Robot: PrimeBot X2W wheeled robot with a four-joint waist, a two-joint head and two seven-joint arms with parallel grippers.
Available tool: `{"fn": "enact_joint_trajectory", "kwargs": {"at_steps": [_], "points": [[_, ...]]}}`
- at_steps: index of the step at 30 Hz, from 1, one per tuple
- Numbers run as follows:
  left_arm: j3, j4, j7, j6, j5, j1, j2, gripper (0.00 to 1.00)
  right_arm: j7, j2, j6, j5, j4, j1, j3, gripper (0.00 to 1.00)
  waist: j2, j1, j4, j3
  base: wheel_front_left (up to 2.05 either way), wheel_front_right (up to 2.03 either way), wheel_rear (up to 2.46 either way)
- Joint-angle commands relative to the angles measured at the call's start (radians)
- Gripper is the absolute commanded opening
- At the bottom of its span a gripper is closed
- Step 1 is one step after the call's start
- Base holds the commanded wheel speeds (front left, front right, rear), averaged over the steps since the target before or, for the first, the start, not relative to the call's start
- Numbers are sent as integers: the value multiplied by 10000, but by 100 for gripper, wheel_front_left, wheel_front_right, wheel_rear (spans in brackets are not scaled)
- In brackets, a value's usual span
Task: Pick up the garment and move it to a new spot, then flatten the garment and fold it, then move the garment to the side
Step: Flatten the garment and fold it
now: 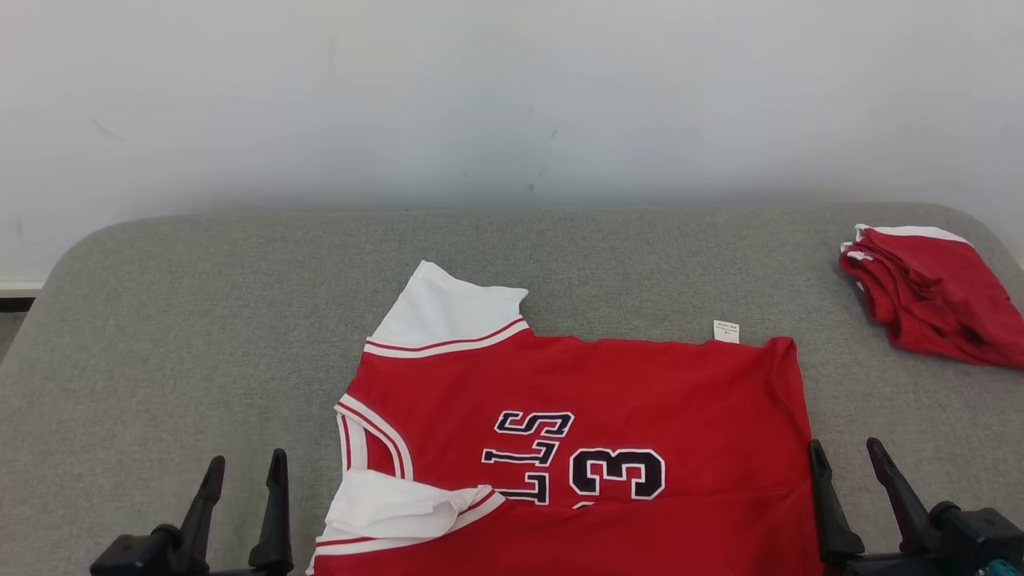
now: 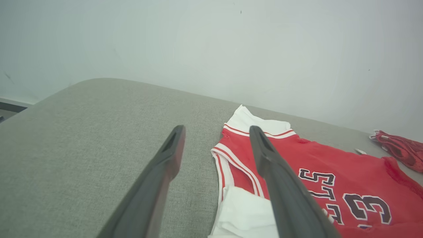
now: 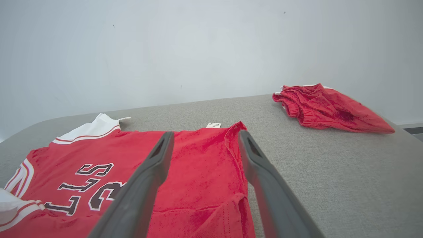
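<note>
Both my claws stand with fingers spread and nothing between them. My left claw (image 1: pixel 248 458) hangs over bare cloth, and my right claw (image 1: pixel 844 442) sits at the hem end of the garment.

I judge the step in hand to be the flattening that comes before the fold. The white sleeve (image 1: pixel 400 504) just to the right of my left claw is doubled over on itself. The hem corner ahead of my right claw is curled up. To do this well I should pinch each at its stitched edge, where thin cloth slips least. Then I should draw the two claws apart evenly and low, so the body does not skew or lift.

The short-sleeved red jersey with dark block lettering (image 1: pixel 640 392) lies spread on the grey fabric-covered table (image 1: pixel 200 304), between my two claws. Its collar end is near my left claw, on that claw's right. Its hem edge runs just beside my right claw's inner finger; whether they touch I cannot tell. A crumpled red garment with white trim (image 1: pixel 928 296) lies well apart, ahead and to the right of my right claw.
</note>
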Motion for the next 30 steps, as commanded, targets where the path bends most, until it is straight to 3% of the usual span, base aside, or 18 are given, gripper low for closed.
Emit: {"fn": "enact_joint_trajectory", "kwargs": {"at_steps": [1, 8, 21, 24, 30], "points": [[61, -224, 2, 106, 397, -70, 57, 100, -119, 65, -1, -208, -278, -7, 17, 100, 0, 1, 5, -47, 0, 0, 0], [244, -1263, 2, 204, 1437, 397, 33, 100, -622, 275, -1, -858, -1384, 577, 170, 100, 0, 1, 89, -90, 0, 0, 0], [587, -1516, 2, -210, 1431, 1172, -20, 100, -795, 452, -1, -870, -1397, 1149, -12, 100, 0, 1, 121, -131, 0, 0, 0], [502, -1452, 0, -283, 1404, 795, 6, 100, -766, 473, -1, -705, -1309, 945, -222, 100, 0, 1, 101, -58, 0, 0, 0], [262, -1296, 194, -514, 1223, -1059, 806, 100, 281, -108, -1, -702, -1144, -324, -433, 100, 0, 1, -118, 499, 0, 0, 0]]}}
